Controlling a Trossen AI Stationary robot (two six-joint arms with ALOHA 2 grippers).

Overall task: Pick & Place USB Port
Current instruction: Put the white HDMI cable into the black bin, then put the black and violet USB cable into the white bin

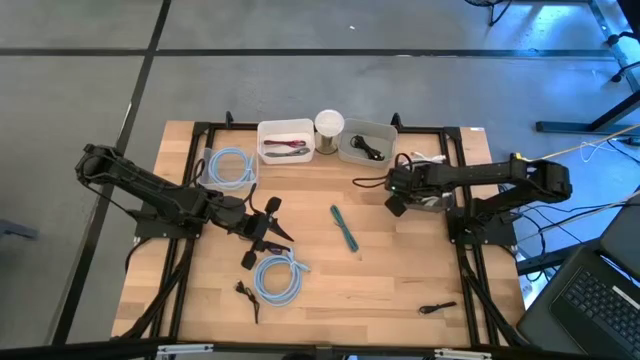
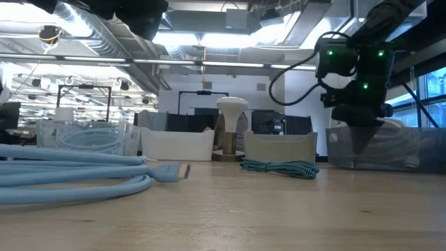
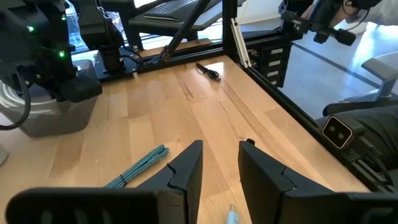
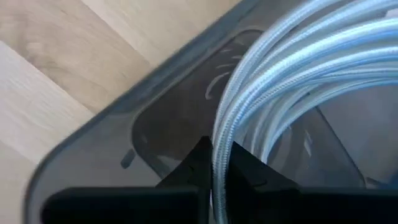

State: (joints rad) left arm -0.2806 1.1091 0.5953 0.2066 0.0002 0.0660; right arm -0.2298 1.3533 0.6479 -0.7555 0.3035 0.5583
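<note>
My right gripper point(image 4: 214, 180) pinching a white braided cable point(image 4: 280, 81) inside the grey bin point(image 4: 93, 140), my left gripper point(image 3: 217, 171) parted over the table point(image 3: 205, 106), above a light-blue cable coil point(image 1: 280, 275)

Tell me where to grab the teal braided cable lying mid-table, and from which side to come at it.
Grip the teal cable at its middle, coming straight down from above. It lies flat on the table as a narrow folded bundle with bare wood on both long sides, so fingers closing across its width would likely catch all strands. The open left gripper is nearest.
</note>
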